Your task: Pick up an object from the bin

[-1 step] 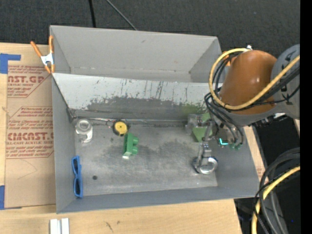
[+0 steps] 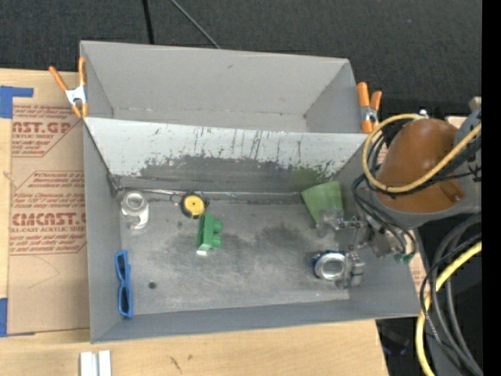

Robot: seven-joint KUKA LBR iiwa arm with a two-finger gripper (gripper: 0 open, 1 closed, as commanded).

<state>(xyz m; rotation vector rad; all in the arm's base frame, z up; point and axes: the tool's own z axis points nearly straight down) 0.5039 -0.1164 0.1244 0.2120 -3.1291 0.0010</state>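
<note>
Grey metal bin (image 2: 102,210) took up the middle of the shot, its floor scuffed and streaked along the back wall. In from the right came the arm (image 2: 419,167), orange cover at the wrist with yellow and black cables looped around it. Down low it went, the gripper (image 2: 350,263) sitting in the bin's near right corner, right against a small silvery round thing (image 2: 329,266), a shiny ring-like piece lying on the floor just to the gripper's left. Whether the tool was released or clenched could not be told from this angle, and nothing was seen held in it. Just behind the gripper, a pale green see-through piece (image 2: 322,200) leaned near the back right. Over on the far left, blue sunglasses (image 2: 123,283) lay along the side wall. Mid-floor sat a green block (image 2: 209,233). Back left stood a small clear jar (image 2: 135,208), and beside it a little yellow round thing (image 2: 192,204).
</note>
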